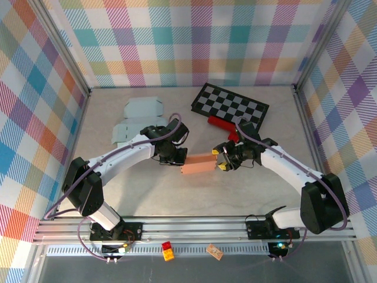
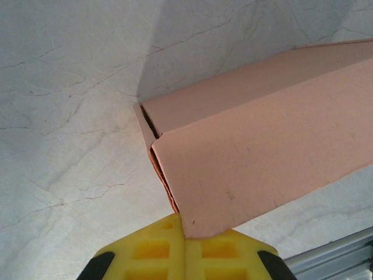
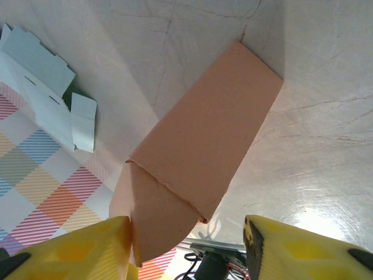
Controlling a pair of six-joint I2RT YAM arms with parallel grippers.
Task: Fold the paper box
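The paper box [image 1: 198, 164] is a long salmon-pink carton, standing on the table between both arms. My left gripper [image 1: 177, 158] is shut on its left end. In the left wrist view the yellow fingers [image 2: 151, 251] pinch the box's [image 2: 262, 146] lower corner where the layers meet. My right gripper [image 1: 222, 158] is at the right end, with its jaws apart. In the right wrist view the rounded end flap [image 3: 157, 216] of the box [image 3: 204, 128] lies against the left finger [image 3: 76, 251]. The right finger [image 3: 291, 251] stands clear of the flap.
Pale blue flat box blanks [image 1: 138, 109] lie at the back left, also in the right wrist view [image 3: 46, 87]. A black-and-white checkerboard [image 1: 230, 105] and a red object [image 1: 222, 124] lie at the back right. Plaid walls close in the table [image 1: 265, 194].
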